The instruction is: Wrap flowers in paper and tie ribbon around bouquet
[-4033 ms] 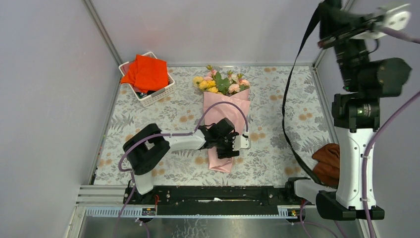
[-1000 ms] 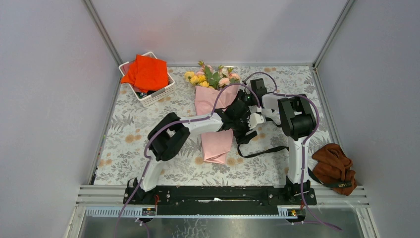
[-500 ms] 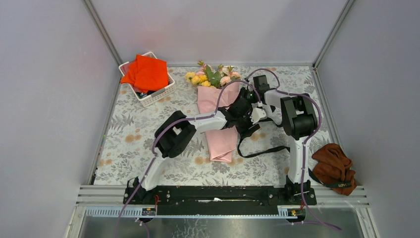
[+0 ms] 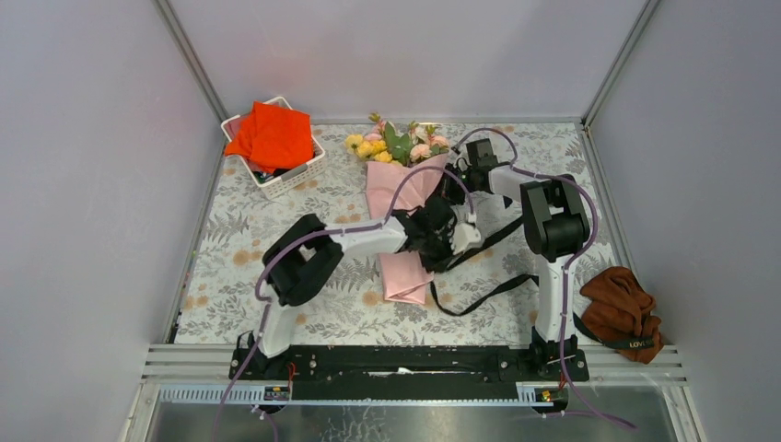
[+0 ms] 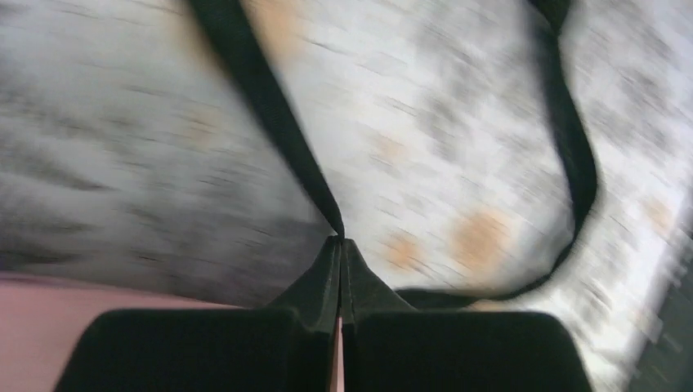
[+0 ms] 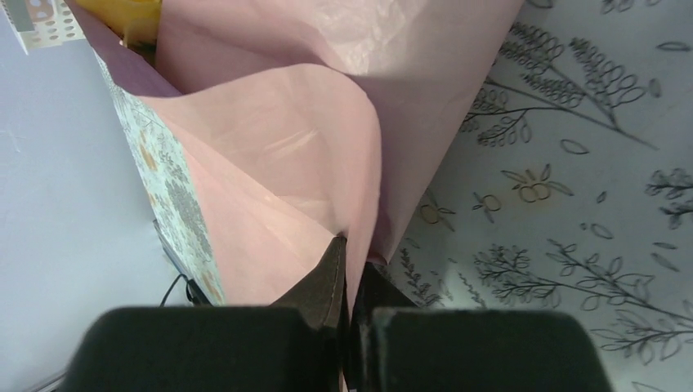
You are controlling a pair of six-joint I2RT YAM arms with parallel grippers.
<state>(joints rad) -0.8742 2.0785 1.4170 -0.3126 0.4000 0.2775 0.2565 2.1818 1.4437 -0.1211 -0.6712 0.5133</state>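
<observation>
The bench (image 4: 276, 230) carried the bouquet (image 4: 398, 189), a cone lying with its wide end at the far side and its narrow end toward the arm bases. Compared with half a second before, the left arm had drawn back along the bouquet's right flank toward its narrow end. The left gripper (image 5: 340, 243), open a second earlier, was now clamped on the ribbon (image 5: 266, 106). From that gripper the black ribbon ran out to the right of the bouquet, with a slack loop lying beside the narrow end. The right gripper (image 6: 350, 245) was pinched together on an edge of the paper (image 6: 286, 139) at the bouquet's upper right. The paper showed glossy pale pink, with purple inside a fold. Yellow and pink flowers (image 4: 394, 143) with green leaves filled the wide end.
</observation>
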